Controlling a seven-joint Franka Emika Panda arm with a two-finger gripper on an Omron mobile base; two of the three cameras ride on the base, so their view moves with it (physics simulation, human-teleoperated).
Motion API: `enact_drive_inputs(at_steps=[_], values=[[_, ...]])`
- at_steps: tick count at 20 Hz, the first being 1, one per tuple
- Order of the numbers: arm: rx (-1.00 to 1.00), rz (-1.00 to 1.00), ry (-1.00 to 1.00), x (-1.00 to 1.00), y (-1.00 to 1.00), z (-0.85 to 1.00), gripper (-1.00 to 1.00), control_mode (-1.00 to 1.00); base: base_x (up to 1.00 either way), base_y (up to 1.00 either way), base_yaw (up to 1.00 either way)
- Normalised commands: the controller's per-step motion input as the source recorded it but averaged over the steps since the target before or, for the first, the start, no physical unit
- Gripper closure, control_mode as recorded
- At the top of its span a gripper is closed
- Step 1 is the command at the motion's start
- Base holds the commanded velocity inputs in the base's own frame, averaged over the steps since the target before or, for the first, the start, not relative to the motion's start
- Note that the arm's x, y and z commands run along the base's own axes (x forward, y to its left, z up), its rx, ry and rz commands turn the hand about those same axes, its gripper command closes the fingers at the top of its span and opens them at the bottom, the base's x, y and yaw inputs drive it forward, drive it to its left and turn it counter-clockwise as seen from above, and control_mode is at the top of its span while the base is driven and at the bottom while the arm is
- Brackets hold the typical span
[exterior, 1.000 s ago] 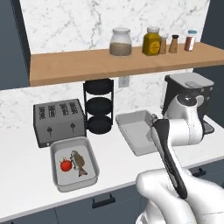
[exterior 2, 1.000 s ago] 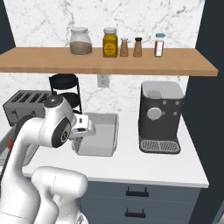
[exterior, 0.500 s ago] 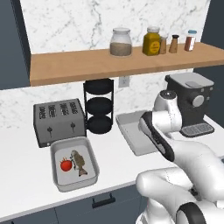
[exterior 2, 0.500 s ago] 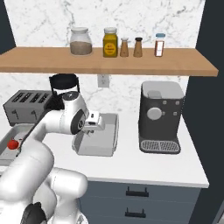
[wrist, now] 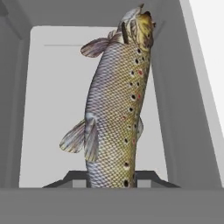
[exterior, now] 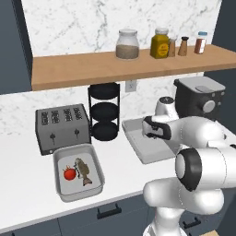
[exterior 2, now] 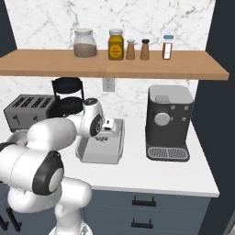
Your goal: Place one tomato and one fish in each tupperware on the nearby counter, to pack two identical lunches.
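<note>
left tray (exterior: pixel 94 159): tomato (exterior: pixel 69 174) at 9, fish (exterior: pixel 82 169) | right tray (exterior: pixel 138 146) | gripper (wrist: pixel 111 181): clenched on speckled olive fish (wrist: pixel 116 113)

On the counter (exterior: pixel 23 184): toaster (exterior: pixel 62 127) at rear left, tiered rack (exterior: pixel 105 112) just right of it, coffee machine (exterior: pixel 199 95) far right. One tupperware (exterior: pixel 77 171) sits in front of the toaster w/ a tomato (exterior: pixel 69 174) and, just right of it, a fish (exterior: pixel 83 169) inside. 2nd tupperware (exterior: pixel 138 146) lies btwn rack and coffee machine; a 2nd fish (wrist: pixel 118 105) hangs over its inside. Shelf (exterior: pixel 92 67) above carries jars (exterior: pixel 127 44).
</note>
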Motion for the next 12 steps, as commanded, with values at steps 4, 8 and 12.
enact_drive_inputs(at_steps=[4,8,12], values=[[0.05,0.01,0.07,0.51,-0.19,-0.16,1.0,-1.0,0.0,0.0,0.0],[0.0,0.01,0.0,0.31,0.11,-0.3,-1.0,-1.0,0.0,0.0,0.0],[0.0,0.01,0.0,0.21,0.01,-0.18,-1.0,-1.0,0.0,0.0,0.0]])
